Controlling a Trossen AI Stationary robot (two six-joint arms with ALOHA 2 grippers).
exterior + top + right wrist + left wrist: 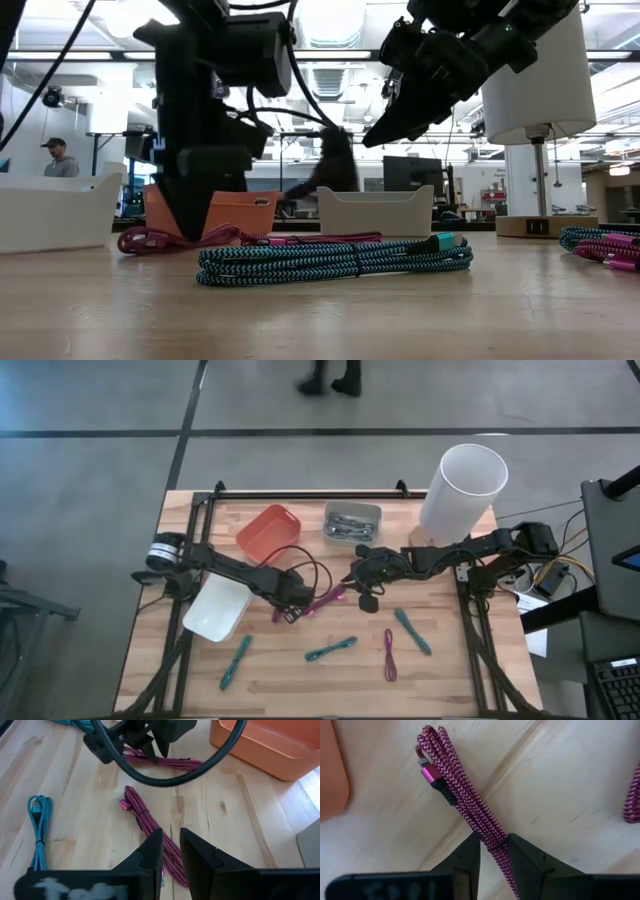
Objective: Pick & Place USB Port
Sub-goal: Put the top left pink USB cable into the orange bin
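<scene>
My left gripper (290, 610) stands over the middle of the table, fingers pointing down, and is part open around a bundled magenta USB cable (465, 802) that lies on the wood. The cable's looped end and plug (431, 774) point away from the fingers. My right gripper (365, 600) hangs raised above the table (388, 130) with its fingers almost together and nothing in them. A second magenta cable (145, 815) lies on the table beneath and ahead of it. In the low view my left gripper (195, 228) reaches down to the tabletop. My left gripper has the magenta cable bundle between its two part-open fingers at a stretch near one end (489, 834), several strands together. The fingers come from above, pointing down, and stand across the bundle. The cable lies flat on the table, stretching away from the fingers.
A red bin (268, 530), a white bin (217, 610) and a clear bin with cables (352, 522) sit on the far and left parts. A white cylinder (462, 485) stands at the far right. Teal cables (330, 650) (235, 660) (412, 630) and a magenta one (388, 655) lie near.
</scene>
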